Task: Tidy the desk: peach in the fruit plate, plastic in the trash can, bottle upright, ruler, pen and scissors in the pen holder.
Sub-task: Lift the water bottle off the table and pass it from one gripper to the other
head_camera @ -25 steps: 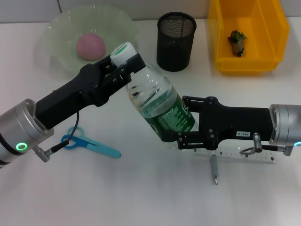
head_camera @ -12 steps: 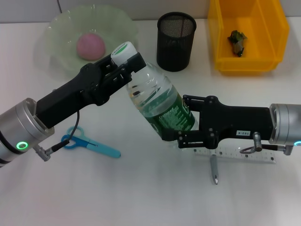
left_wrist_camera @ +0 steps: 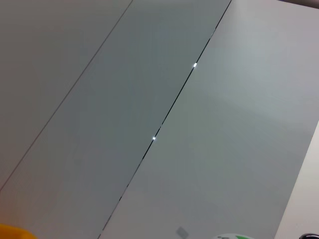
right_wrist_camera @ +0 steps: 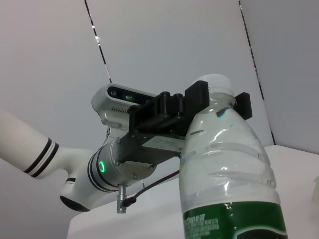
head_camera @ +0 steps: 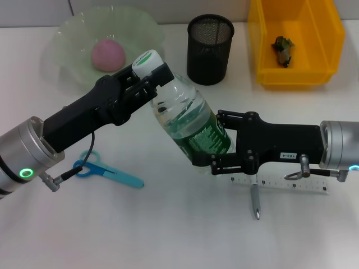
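While the bottle is held tilted above the desk in the head view, its neck just under the white cap is pinched by the left gripper and its green-labelled lower body is clamped by the right gripper. The peach is seen lying in the fruit plate; the pen holder and the trash can stand behind, the scissors, ruler and pen lie flat.

In the left wrist view wall panels, a sliver of cap and a corner of the trash can are shown.

In the right wrist view the clear upper body of the bottle is shown ribbed and glossy, with the left gripper closed about the neck. The thin plastic is judged light, slippery and easily dented; the stiff neck is the surer hold, the labelled waist better for steering the base down flat.
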{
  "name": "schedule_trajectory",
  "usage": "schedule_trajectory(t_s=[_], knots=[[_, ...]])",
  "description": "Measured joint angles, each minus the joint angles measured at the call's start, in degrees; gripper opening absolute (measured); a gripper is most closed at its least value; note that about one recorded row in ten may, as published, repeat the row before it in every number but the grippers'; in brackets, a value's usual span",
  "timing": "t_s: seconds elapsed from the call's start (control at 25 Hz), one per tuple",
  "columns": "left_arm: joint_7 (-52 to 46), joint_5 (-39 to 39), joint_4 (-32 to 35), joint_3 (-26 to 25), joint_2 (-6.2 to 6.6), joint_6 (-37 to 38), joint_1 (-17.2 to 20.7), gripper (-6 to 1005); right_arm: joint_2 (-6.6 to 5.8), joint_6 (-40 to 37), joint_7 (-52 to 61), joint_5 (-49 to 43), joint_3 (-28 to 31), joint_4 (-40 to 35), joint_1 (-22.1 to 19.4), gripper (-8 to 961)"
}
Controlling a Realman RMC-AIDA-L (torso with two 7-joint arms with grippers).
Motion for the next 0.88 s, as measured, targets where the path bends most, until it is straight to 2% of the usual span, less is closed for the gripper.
schedule_trajectory(t_s=[0.88], knots=[[0.0,0.0,1.4,-0.1,0.36,-1.7,0.2,439,-0.16,1.3,0.2,-0.7,-0.5,-0.3,0.3,833]])
